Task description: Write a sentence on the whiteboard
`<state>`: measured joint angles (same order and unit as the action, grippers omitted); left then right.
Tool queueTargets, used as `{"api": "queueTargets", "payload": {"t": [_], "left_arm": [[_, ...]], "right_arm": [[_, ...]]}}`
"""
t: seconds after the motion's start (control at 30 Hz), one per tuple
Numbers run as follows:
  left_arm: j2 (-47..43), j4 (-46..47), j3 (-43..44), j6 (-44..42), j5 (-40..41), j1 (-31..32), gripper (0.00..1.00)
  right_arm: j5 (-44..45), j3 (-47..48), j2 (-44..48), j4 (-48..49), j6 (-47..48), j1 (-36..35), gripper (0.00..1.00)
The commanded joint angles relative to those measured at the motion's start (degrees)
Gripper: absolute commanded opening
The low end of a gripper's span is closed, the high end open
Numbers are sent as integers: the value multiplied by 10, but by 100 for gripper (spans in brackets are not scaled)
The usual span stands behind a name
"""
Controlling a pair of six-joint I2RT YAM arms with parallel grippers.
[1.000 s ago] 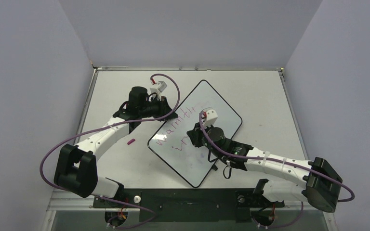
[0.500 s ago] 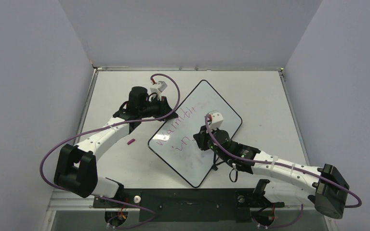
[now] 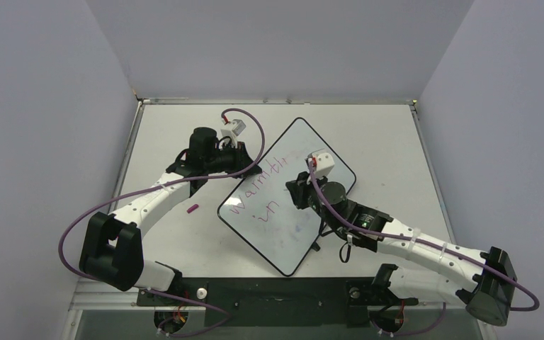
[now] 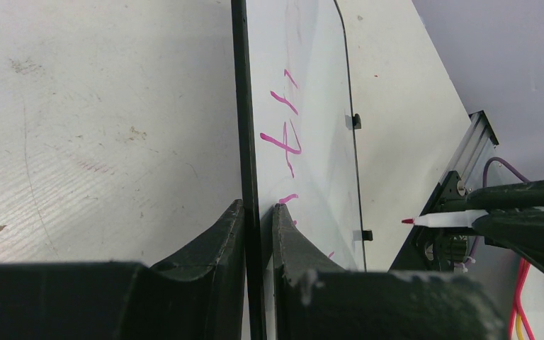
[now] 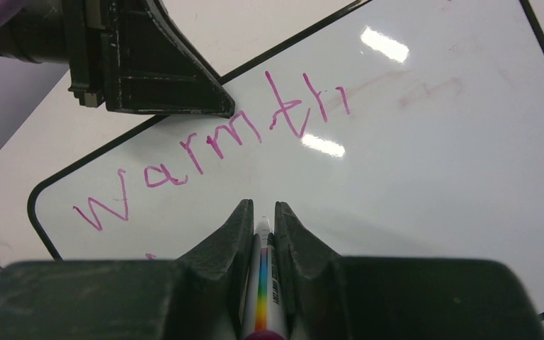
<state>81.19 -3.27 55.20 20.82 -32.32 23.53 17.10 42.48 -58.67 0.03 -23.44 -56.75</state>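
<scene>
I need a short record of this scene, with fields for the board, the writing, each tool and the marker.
whiteboard: lies diagonally on the table
sentence: "warmth" on the first line, "in" below it; unfinished
left tool: shut on the whiteboard's rim
right tool: shut on the marker
marker tip: appears lifted off the board surface, below "warmth"
loose item: small magenta piece on the table, left of the board

Table (image 3: 389, 142) carries whiteboard (image 3: 278, 241) and small piece (image 3: 193, 208) (magenta).
</scene>
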Motion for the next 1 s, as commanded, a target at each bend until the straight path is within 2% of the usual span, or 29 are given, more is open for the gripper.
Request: {"api": "queueTargets", "payload": {"t": [0.0, 0.53, 0.97], "left_arm": [[-18, 24, 1, -46, 37, -6, 0], [-19, 24, 0, -47, 35, -6, 0], [-18, 24, -1, -45, 31, -6, 0]], "right_arm": [[27, 28, -9, 3, 18, 14, 0], [-48, 7, -8, 20, 12, 94, 0], [-76, -11, -5, 31, 2, 117, 0]]}}
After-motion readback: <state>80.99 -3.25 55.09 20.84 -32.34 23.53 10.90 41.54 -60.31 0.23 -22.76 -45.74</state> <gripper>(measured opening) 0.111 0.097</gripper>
